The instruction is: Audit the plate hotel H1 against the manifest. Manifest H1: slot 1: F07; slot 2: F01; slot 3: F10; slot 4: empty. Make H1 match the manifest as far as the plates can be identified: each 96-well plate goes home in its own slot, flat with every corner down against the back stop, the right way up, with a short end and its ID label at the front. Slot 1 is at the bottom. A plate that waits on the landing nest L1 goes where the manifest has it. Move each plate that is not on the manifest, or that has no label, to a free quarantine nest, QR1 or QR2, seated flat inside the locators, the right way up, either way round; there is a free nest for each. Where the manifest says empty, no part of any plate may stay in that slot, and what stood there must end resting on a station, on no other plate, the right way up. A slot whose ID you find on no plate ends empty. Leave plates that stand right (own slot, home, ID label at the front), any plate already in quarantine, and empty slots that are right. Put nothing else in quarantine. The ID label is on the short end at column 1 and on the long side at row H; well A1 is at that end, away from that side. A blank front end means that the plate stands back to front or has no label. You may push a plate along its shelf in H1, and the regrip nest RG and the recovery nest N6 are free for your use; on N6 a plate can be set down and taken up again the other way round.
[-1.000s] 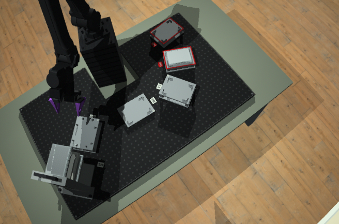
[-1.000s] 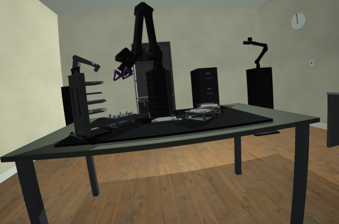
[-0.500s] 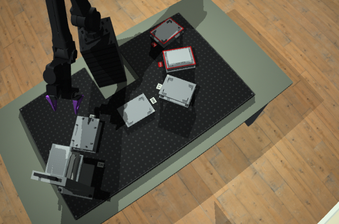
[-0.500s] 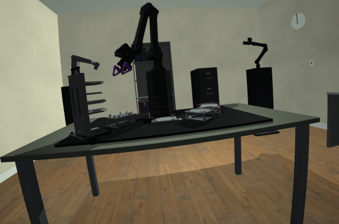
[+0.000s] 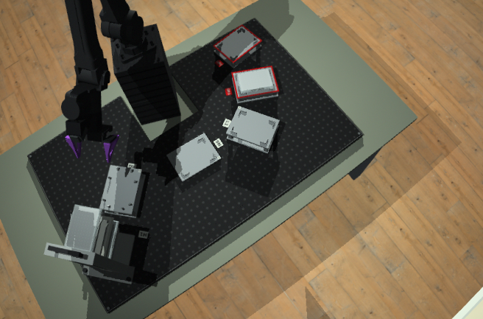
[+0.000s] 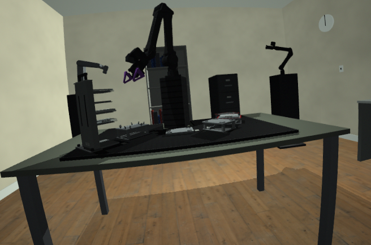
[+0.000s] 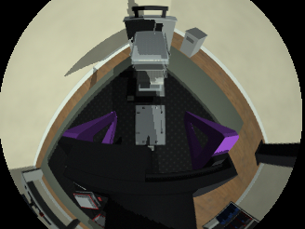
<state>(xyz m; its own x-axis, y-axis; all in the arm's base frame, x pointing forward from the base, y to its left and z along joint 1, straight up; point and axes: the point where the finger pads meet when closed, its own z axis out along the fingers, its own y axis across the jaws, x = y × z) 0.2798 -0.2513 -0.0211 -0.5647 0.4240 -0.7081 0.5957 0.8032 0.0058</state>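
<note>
Gripper [image 5: 92, 147]: fingers spread wide, nothing held, hanging high over the mat's left edge. Plate hotel H1 [image 5: 91, 258]: near-left corner, a plate [image 5: 82, 228] jutting from an upper shelf (labels unreadable, so you cannot yet identify it). Risk: a low approach would clip the landing nest [image 5: 121, 189] standing between gripper and hotel. Quarantine nests: far one [image 5: 237, 44] free, second [image 5: 255, 82] holding a plate.
</note>
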